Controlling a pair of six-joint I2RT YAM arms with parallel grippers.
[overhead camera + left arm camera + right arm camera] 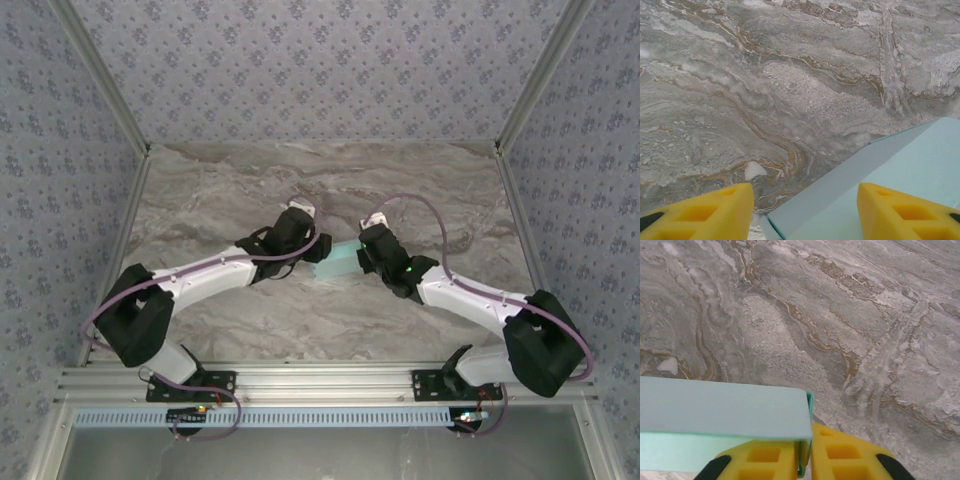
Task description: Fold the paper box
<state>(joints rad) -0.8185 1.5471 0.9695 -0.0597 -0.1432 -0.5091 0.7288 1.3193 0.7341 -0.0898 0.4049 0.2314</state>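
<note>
The paper box [338, 262] is pale turquoise card, lying low over the marble table between my two grippers. In the left wrist view, one corner of the paper box [900, 165] sits between the yellow fingers of my left gripper [805, 215]. They stand wide apart, and the left finger is clear of the card. My right gripper [809, 460] has its yellow fingers nearly together, with the end wall of the paper box [720, 410] pinched between them. From above, the left gripper [300, 235] is at the box's left end and the right gripper [372, 245] at its right end.
The marble tabletop [320, 180] is walled on three sides by patterned panels. A small white patch [755, 170] lies on the table just beyond the left fingers. The metal rail [320, 385] with the arm bases runs along the near edge.
</note>
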